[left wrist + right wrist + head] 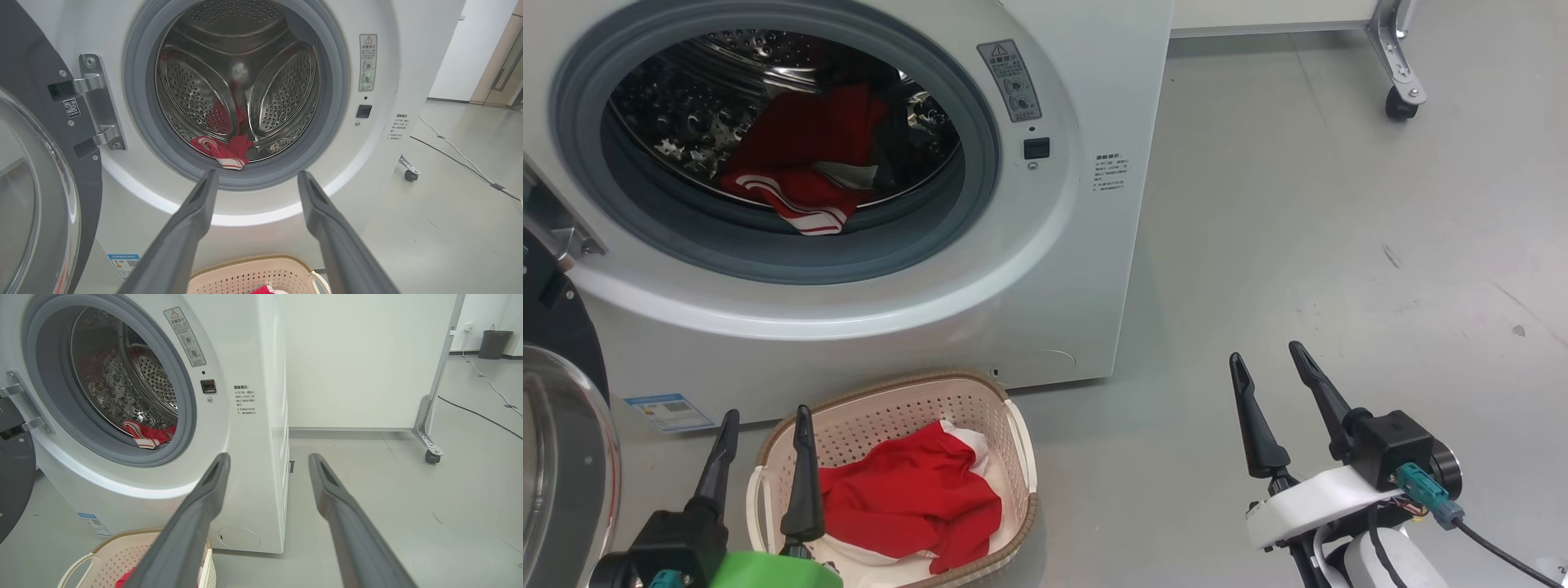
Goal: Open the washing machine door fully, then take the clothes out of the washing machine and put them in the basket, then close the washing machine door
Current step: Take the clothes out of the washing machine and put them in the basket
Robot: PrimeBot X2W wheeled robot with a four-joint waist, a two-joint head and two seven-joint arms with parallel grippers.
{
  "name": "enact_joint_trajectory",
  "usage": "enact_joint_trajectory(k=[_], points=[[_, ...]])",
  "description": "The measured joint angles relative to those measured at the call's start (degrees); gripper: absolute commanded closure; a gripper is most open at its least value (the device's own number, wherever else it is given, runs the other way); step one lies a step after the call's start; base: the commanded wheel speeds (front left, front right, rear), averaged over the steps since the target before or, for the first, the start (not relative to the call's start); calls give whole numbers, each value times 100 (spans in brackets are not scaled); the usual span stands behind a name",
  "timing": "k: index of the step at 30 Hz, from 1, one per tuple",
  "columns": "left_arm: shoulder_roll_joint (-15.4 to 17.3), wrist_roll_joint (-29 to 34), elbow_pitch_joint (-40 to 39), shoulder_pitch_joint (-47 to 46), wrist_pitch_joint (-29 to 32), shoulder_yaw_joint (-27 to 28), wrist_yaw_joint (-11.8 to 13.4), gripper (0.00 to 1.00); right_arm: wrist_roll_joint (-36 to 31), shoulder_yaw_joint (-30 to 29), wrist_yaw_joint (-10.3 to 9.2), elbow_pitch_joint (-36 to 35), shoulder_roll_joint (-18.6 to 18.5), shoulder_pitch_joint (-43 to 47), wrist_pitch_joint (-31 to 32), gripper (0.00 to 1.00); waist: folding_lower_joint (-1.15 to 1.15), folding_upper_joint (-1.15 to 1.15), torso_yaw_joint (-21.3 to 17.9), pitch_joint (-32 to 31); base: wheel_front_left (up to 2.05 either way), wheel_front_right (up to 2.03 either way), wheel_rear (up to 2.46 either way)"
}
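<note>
The white washing machine (1045, 294) stands with its washing machine door (560, 457) swung wide to the left. Red clothes (800, 159) with white stripes lie in the steel drum, at its front lip (226, 153) (149, 435). The cream basket (1013, 433) sits on the floor before the machine and holds more red clothes (907, 498). My left gripper (765, 413) hovers open over the basket's left side, fingers aimed at the drum (255, 179). My right gripper (1267, 351) hangs open over bare floor right of the machine (267, 461), holding nothing.
Grey floor stretches to the right of the machine. A white panel on a castor leg (1401, 102) stands behind at the right. Cables (461, 157) run over the floor farther right. A dark bin (494, 343) stands far back.
</note>
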Motion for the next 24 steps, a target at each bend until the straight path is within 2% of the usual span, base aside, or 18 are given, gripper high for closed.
enact_joint_trajectory(k=[18,24], points=[[-1,120,-376,29,216,-137,31,0,-59,-18,0,-275,4,4,0,0,0,0,25,337,0,0,0],[-1,220,-445,-307,370,-269,31,0,-93,-9,0,-407,5,-29,0,0,0,0,28,622,0,0,0]])
